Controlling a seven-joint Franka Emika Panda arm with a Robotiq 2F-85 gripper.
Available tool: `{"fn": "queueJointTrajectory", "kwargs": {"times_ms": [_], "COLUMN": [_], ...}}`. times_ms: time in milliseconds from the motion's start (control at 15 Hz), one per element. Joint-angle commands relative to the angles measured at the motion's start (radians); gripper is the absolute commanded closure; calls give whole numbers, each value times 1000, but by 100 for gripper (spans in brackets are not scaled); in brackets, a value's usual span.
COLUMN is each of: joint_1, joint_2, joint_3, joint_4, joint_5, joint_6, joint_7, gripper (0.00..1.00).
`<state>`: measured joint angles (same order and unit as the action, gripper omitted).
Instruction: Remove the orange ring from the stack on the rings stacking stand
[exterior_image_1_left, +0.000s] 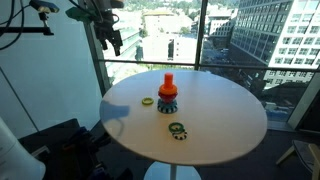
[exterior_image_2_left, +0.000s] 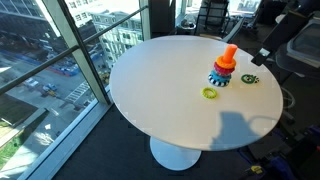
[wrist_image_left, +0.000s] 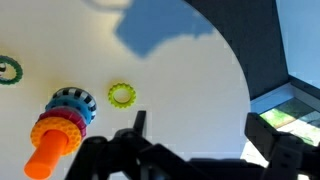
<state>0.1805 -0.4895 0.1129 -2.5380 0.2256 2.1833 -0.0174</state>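
One arm (exterior_image_1_left: 95, 12) reaches in at the upper left of an exterior view, its gripper (exterior_image_1_left: 113, 40) hanging downward, high above and well apart from the table (exterior_image_1_left: 230, 130). At mid-frame the orange ring (exterior_image_1_left: 167, 90) lies flat atop the stack (exterior_image_1_left: 167, 100), its hole axis upright. In an exterior view the gripper (exterior_image_2_left: 263, 56) hovers at the upper right, near the ring (exterior_image_2_left: 225, 64). In the wrist view the fingers (wrist_image_left: 138, 125) stand wide apart, holding nothing. The ring (wrist_image_left: 50, 130) sits lower left, with a yellow-green ring (wrist_image_left: 122, 95) beside the stack.
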Motion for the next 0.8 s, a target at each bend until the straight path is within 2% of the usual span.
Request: {"fn": "queueJointTrajectory", "kwargs": {"times_ms": [0,733], "joint_1": [-45,-130], "joint_2": [105,328], "joint_3": [15,-4], "joint_4": [88,211], "joint_5": [-69,-250], "joint_6": [26,102], "joint_7": [61,217], "gripper": [0,0]}}
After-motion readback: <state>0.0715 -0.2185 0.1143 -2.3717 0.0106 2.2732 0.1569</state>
